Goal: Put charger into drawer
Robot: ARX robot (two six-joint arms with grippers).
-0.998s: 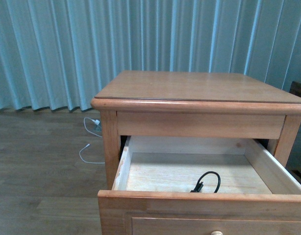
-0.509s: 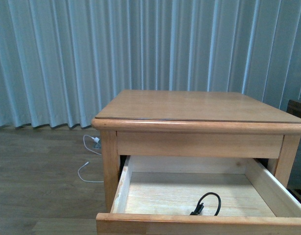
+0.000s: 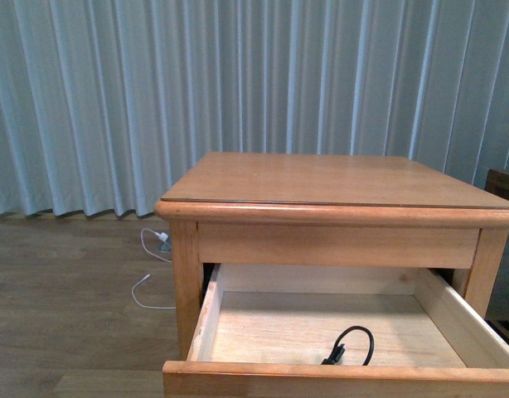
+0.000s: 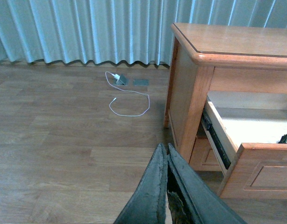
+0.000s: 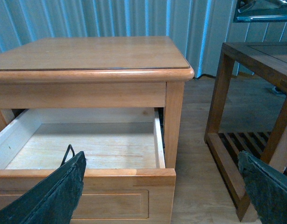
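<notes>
- Sitting inside the open drawer (image 3: 206, 319), near its front wall: charger (image 3: 351, 344). Only its black cable loop shows; plug block is hidden behind the drawer front.
- Prob. light. Block likely hard and smooth, so best gripped across its flat sides; cable looks limp, a poor hold.
- Nothing else seen in the drawer, just bare wood.
- Left tool (image 4: 167, 150) pinched closed, empty; right tool (image 5: 161, 158) spread wide, empty.

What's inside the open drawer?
A black looped cable lies on the floor of the drawer, near its front. Its near end is hidden behind the front board, so no plug block shows.
</notes>
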